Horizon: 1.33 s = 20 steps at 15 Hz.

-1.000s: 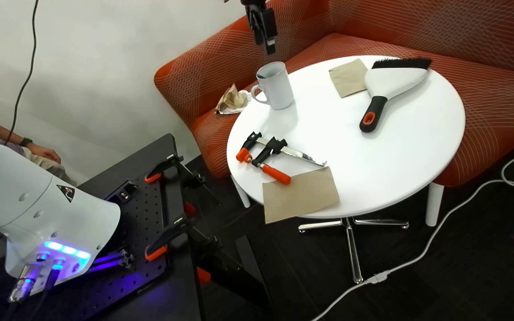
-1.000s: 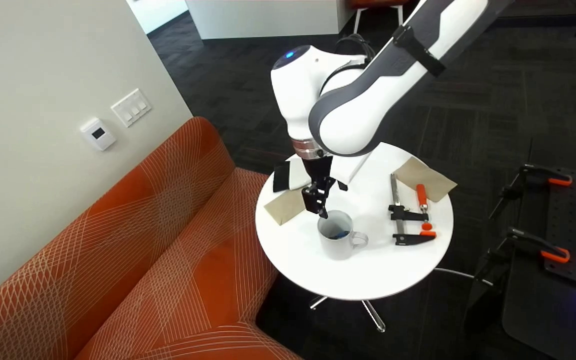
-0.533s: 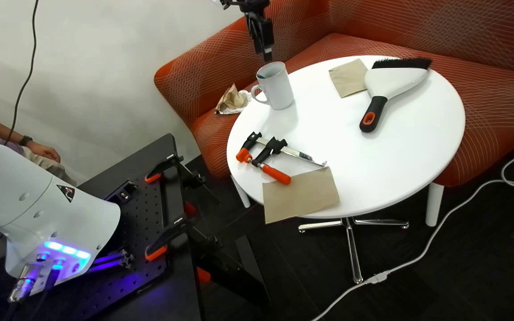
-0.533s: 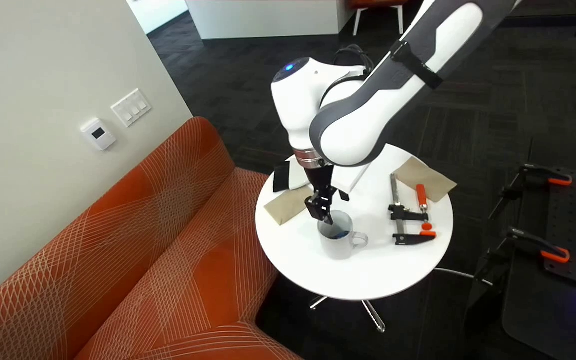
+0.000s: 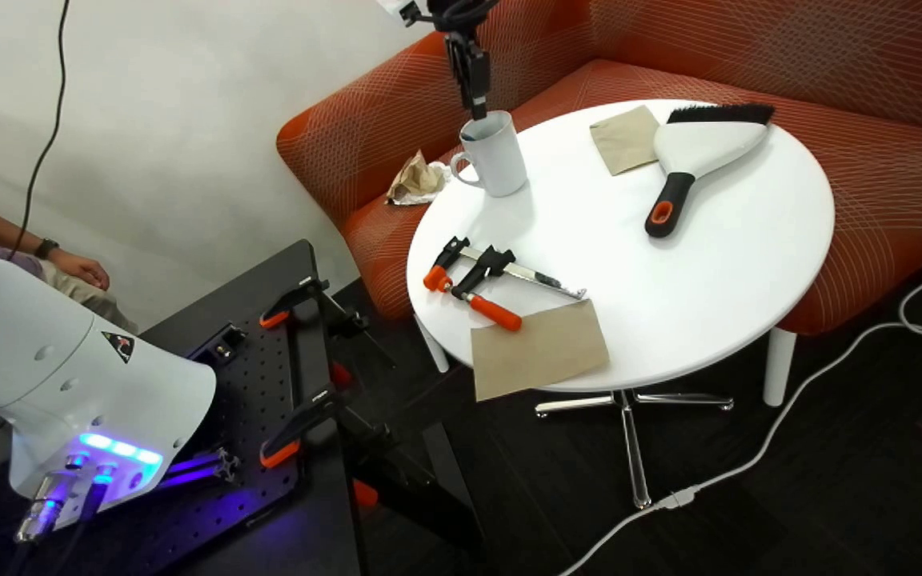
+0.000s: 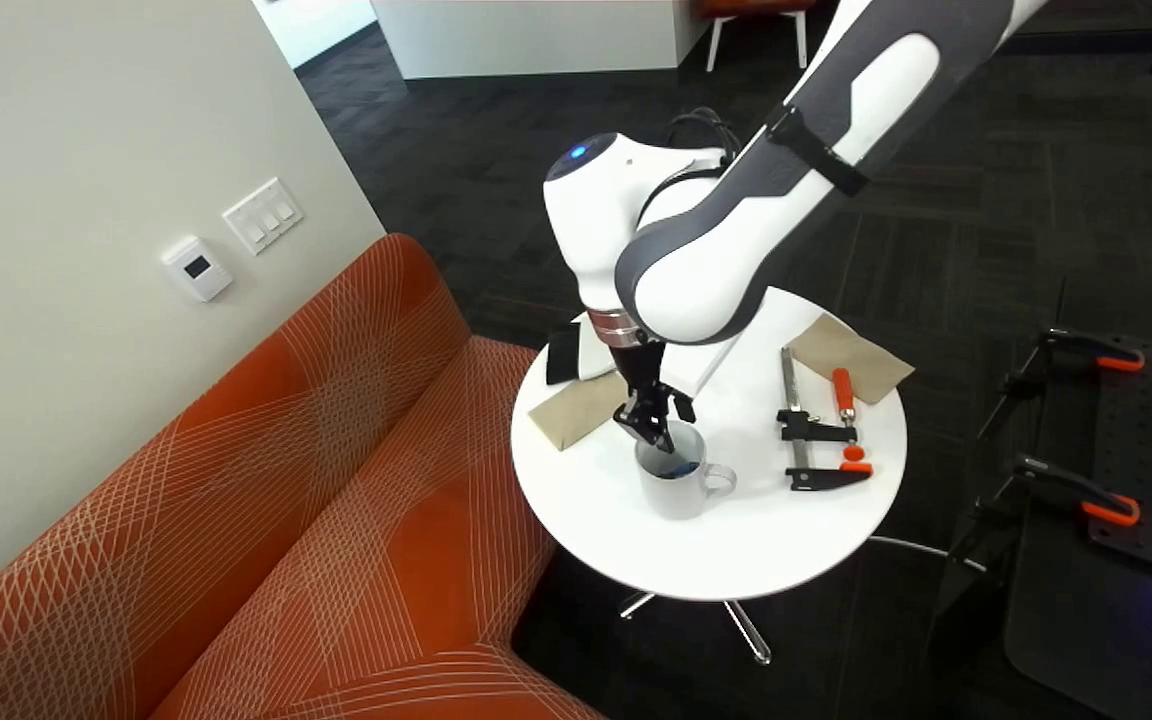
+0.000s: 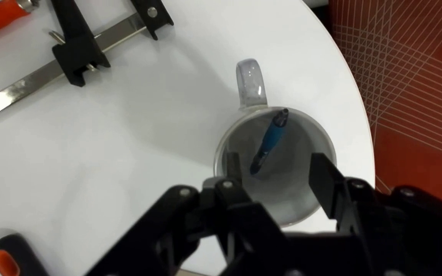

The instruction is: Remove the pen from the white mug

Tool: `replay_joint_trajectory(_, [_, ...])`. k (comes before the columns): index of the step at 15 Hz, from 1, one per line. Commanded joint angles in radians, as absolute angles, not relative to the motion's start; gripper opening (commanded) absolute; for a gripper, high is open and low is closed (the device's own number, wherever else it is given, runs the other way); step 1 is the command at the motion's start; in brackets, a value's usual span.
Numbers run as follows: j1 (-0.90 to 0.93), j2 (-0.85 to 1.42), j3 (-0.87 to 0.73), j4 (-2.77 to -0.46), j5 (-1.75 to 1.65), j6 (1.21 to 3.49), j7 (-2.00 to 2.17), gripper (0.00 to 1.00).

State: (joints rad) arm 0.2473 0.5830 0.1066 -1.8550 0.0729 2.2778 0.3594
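The pen is inside the white mug, leaning on the inner wall at the handle side. In the wrist view its long axis runs aslant, steeply across the line between my 2 fingers: the raised end points to the rim just beside the handle, and the low end lies away from the handle. That low end shows between my fingertips, nearer the finger on the left of that view, and the rest reaches past them. I have the fingers partly open, with nothing in my hold. In both exterior views they hang at the mouth of the mug, pointing down; I cannot tell whether their tips are below the rim.

The mug stands upright on the round white worktop, near its edge. Near it lies a bar clamp, its orange grip over the edge of a brown paper sheet. Farther off, a white brush with black bristles lies beside another brown sheet. Beyond the worktop is an orange sofa with crumpled paper on it.
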Motion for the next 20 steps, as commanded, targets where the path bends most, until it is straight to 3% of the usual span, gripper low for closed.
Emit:
replay_joint_trajectory(1, [0.25,0.643,0.107,-1.79,0.102,2.268,0.364,0.52])
replay_joint_trajectory(5, [0.25,0.689,0.106,-1.746,0.118,2.264,0.364,0.45])
replay_joint_trajectory(20, [0.247,0.777,0.104,-1.657,0.152,2.157,0.378,0.4])
